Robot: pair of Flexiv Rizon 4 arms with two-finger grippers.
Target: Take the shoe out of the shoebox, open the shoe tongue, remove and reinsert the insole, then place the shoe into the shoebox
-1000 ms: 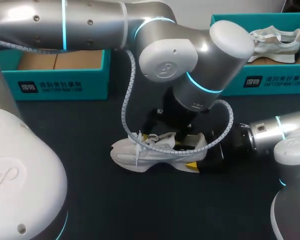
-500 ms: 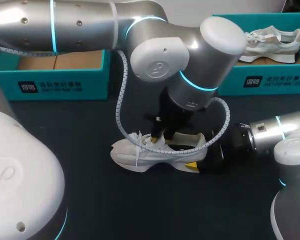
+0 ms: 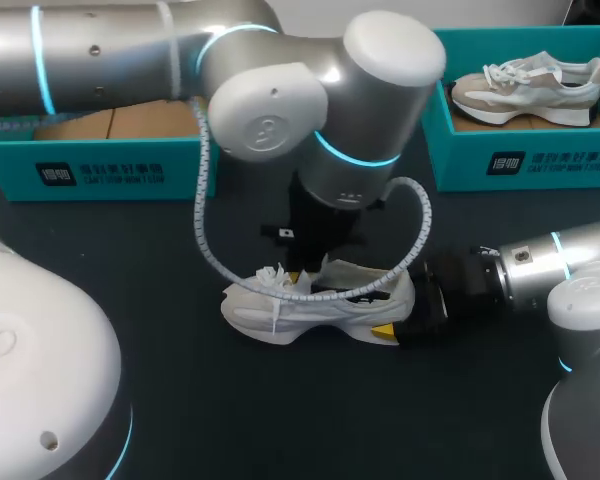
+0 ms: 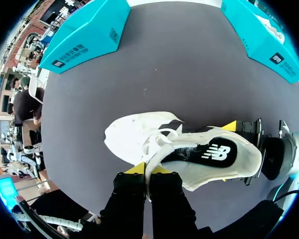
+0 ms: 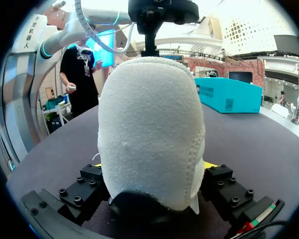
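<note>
A white shoe [image 3: 315, 305] lies on its sole mid-table, toe to the left. My left arm reaches over it from the left, and its gripper [image 3: 300, 274] is shut on the shoe tongue near the laces. In the left wrist view the gripper [image 4: 148, 170] pinches the thin white tongue edge, and the black insole [image 4: 209, 153] shows inside the shoe [image 4: 134, 139]. My right gripper [image 3: 398, 312] comes in low from the right. Its fingers clasp the heel from both sides. In the right wrist view the heel [image 5: 152, 124] fills the space between the fingers [image 5: 224, 186].
A teal shoebox [image 3: 110, 165] with a cardboard lining stands at the back left. A second teal shoebox [image 3: 520, 160] at the back right holds another pale shoe [image 3: 525, 88]. The dark table [image 3: 280, 410] lies bare in front of the shoe.
My left gripper has closed on the tongue, and the left arm has shifted leftward over the shoe. The right gripper and the shoe have kept their place.
</note>
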